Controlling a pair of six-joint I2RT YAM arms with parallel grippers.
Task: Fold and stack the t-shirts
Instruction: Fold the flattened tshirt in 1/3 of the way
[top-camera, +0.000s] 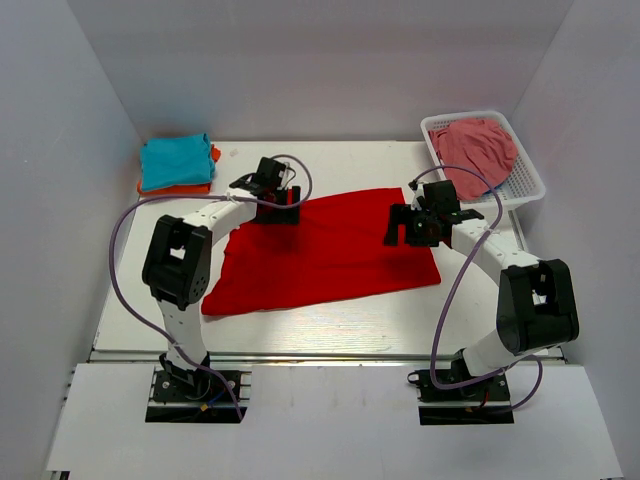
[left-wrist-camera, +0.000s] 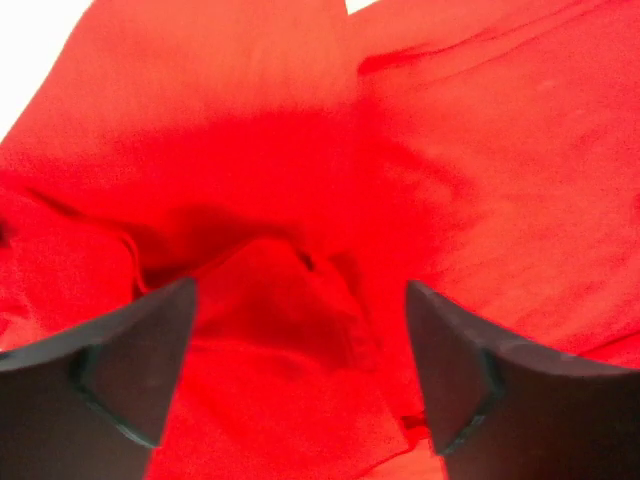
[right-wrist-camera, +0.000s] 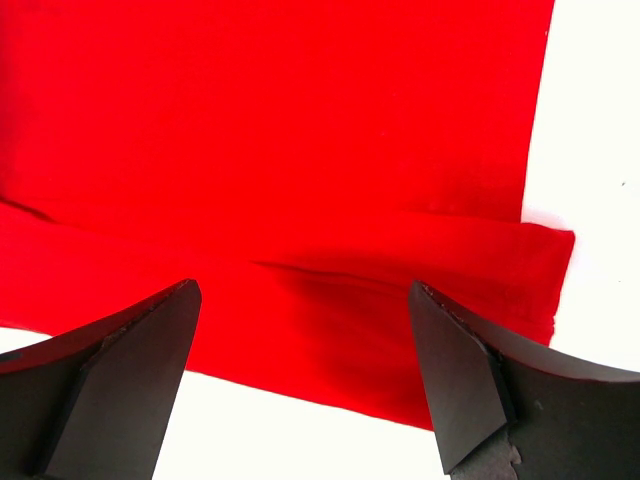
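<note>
Top external view: a red shirt (top-camera: 330, 250) lies spread across the middle of the desk (top-camera: 350, 325), flattened into a wide band, with its near-left corner reaching toward the left arm's base. The left gripper (top-camera: 272, 208) hangs over the shirt's far-left corner, and the right gripper (top-camera: 408, 226) hangs over its right edge. In the far-left corner of the desk a folded teal shirt (top-camera: 175, 158) sits on a folded orange shirt (top-camera: 180, 187) — both well apart from the red one. At the far right a white basket (top-camera: 530, 185) holds a crumpled pink cloth (top-camera: 478, 148).

Left wrist view: the left gripper's two dark fingers (left-wrist-camera: 130, 370) stand wide apart with nothing clamped between them, above a bunched, creased patch of the red shirt. Whether their tips touch the cloth I cannot tell.

Right wrist view: the right gripper's fingers (right-wrist-camera: 470, 380) are likewise spread wide and hold nothing. Below them a folded-over strip runs along the red shirt's edge — bare desk shows on two sides of it.
</note>
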